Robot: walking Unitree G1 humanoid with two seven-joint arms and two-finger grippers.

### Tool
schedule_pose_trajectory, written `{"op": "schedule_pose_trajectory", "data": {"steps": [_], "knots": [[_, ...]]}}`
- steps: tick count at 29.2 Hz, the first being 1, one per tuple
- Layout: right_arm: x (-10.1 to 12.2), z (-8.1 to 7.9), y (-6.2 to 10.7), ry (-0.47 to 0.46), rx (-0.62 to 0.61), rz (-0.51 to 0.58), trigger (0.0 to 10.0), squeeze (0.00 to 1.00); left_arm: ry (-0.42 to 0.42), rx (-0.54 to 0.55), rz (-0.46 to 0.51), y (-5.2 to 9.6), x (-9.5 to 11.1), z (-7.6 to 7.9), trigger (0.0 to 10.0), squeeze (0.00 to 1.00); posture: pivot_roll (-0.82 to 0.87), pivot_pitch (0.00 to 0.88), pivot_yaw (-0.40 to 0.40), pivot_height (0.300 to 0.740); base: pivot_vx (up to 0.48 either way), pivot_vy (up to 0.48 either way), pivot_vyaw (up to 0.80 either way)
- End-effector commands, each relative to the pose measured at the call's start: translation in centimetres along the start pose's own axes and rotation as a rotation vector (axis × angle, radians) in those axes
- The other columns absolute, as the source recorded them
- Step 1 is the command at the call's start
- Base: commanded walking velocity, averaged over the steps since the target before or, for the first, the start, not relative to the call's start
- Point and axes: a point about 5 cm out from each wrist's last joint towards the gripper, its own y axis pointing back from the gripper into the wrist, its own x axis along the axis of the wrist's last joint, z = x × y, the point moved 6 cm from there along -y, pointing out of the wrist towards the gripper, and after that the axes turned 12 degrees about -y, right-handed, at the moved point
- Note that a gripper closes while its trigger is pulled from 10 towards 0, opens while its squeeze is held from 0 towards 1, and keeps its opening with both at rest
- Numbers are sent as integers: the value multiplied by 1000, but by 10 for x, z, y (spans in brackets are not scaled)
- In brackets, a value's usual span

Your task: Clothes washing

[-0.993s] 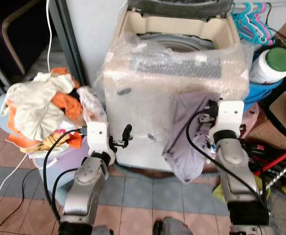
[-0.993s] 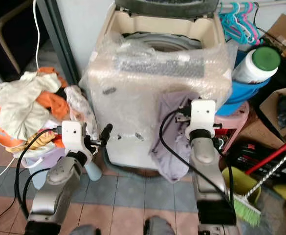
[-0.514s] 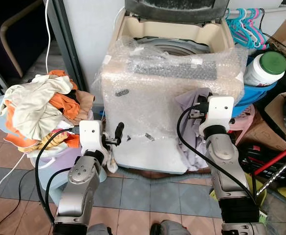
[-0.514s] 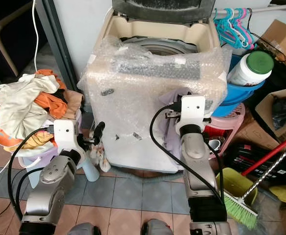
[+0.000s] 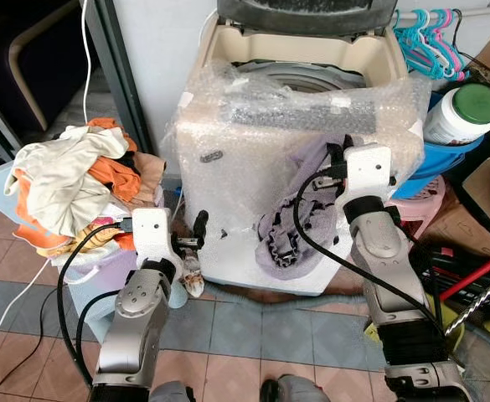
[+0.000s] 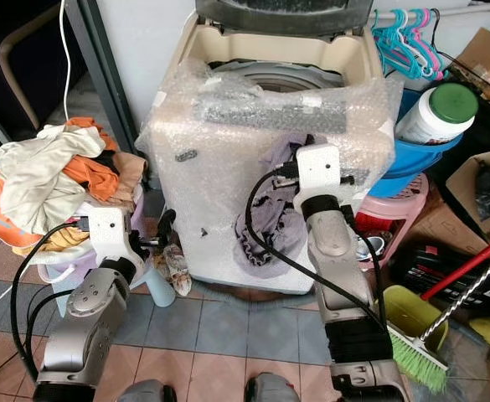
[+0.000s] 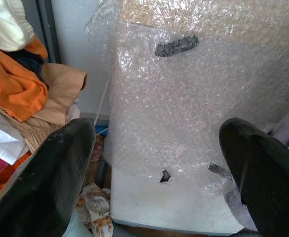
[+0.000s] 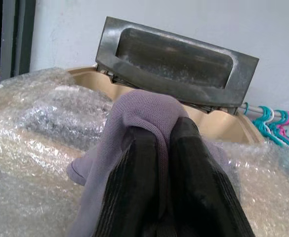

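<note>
Comparing with a moment ago, we see our right hand (image 8: pixel 161 163) sitting further in against the front of the washing machine (image 5: pixel 228 218), and the purple garment (image 5: pixel 291 226) has moved with it: where it hung long and flat down the front, it now bunches into a folded clump with a dark frilled edge at centre frame. We judge this as the move toward the open tub (image 5: pixel 299 79), so the load step is under way but not done, since the cloth is below the rim.

Nearest to us, at lower left, our left hand (image 7: pixel 159 163) hovers with fingers spread apart, holding nothing, just before the machine's bubble-wrapped lower front. Beside it a small patterned cloth (image 5: pixel 193 276) lies by the machine's foot.

Further in, the right hand's fingers are pressed together on a fold of the garment, soft knit draping over both fingertips. The lid (image 8: pixel 176 59) stands raised behind.

At mid left, the laundry pile (image 5: pixel 69 180) of cream and orange waits. Hangers (image 5: pixel 429 38) and a green-capped jar (image 5: pixel 462 113) sit at upper right.
</note>
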Motion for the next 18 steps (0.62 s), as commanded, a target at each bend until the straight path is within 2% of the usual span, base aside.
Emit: {"op": "schedule_pose_trajectory", "data": {"steps": [1, 4, 5, 9, 11, 14, 18], "knots": [[36, 7, -14, 2, -5, 120, 10000, 0, -13, 1, 21, 2, 5, -2, 10000, 0, -21, 60, -9, 740, 0, 0, 0], [62, 8, -29, 21, 27, 188, 10000, 0, -16, 27, 7, 6, 1, -9, 10000, 0, -16, 60, -4, 740, 249, 0, 0], [62, 8, -29, 21, 27, 188, 10000, 0, -16, 27, 7, 6, 1, -9, 10000, 0, -16, 60, -4, 740, 262, 0, 0], [90, 9, -50, 32, 77, 256, 10000, 0, -8, 43, -9, 11, -3, -13, 10000, 0, -5, 56, -6, 740, 291, 0, 0], [100, 9, -61, 39, 100, 277, 10000, 0, -9, 47, -7, 10, -2, -14, 10000, 0, -1, 54, -9, 740, 302, 0, 0], [106, 6, -67, 45, 128, 290, 10000, 0, -10, 48, -7, 10, -2, -14, 10000, 0, 2, 54, -10, 740, 314, 0, 0], [119, -4, -78, 55, 197, 313, 10000, 0, -7, 47, -7, 11, -2, -13, 10000, 0, 5, 54, -15, 740, 319, 0, 0]]}}
